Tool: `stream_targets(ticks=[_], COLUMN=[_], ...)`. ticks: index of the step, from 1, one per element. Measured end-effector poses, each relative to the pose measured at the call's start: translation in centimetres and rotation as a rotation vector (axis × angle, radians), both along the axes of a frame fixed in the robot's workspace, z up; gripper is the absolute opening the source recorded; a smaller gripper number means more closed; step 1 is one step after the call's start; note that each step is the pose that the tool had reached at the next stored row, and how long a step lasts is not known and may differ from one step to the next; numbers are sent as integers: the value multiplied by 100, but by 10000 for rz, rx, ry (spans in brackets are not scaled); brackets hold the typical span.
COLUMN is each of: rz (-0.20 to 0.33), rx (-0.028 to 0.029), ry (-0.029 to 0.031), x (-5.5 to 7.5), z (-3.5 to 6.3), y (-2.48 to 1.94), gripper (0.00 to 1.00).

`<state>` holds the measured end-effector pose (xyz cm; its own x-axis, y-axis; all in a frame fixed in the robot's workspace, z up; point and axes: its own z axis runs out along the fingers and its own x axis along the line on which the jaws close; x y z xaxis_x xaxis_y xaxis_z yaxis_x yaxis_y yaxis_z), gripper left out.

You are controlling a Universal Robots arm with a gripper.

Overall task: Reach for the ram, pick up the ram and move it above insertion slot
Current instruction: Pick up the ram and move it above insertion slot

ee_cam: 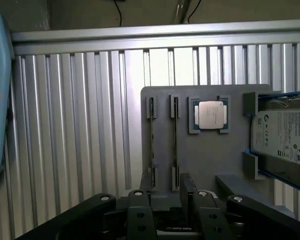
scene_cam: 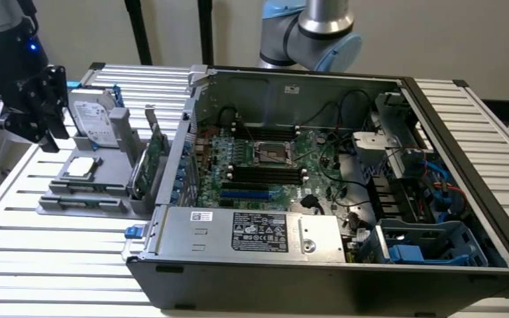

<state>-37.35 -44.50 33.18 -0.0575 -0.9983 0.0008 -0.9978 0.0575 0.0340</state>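
Note:
The ram [ee_cam: 152, 145] stands on edge as a thin greenish strip in a narrow slot of the grey holder [ee_cam: 210, 160]; a second slot [ee_cam: 175, 145] runs alongside it. My gripper [ee_cam: 166, 192] hovers above the holder's near end, open, with nothing between its black fingers [ee_cam: 140, 207]. In the exterior view the gripper [scene_cam: 51, 129] hangs over the far left end of the holder [scene_cam: 77, 199], well clear of the computer case. The motherboard's black memory slots [scene_cam: 259, 173] lie inside the open case.
On the holder sit a processor [ee_cam: 210, 115], a hard drive [ee_cam: 285, 137] and an upright green expansion card [scene_cam: 153, 159]. The open case [scene_cam: 466, 172] holds cables and a power supply [scene_cam: 254, 232]. Everything rests on a slatted metal table [scene_cam: 51, 265].

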Motion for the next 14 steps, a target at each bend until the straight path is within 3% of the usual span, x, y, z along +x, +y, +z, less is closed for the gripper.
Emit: stream_targets(ticks=[14], rz=[-179], rx=[0], ry=[-6], x=[-16], z=[-255], y=[-12], gripper=[36])
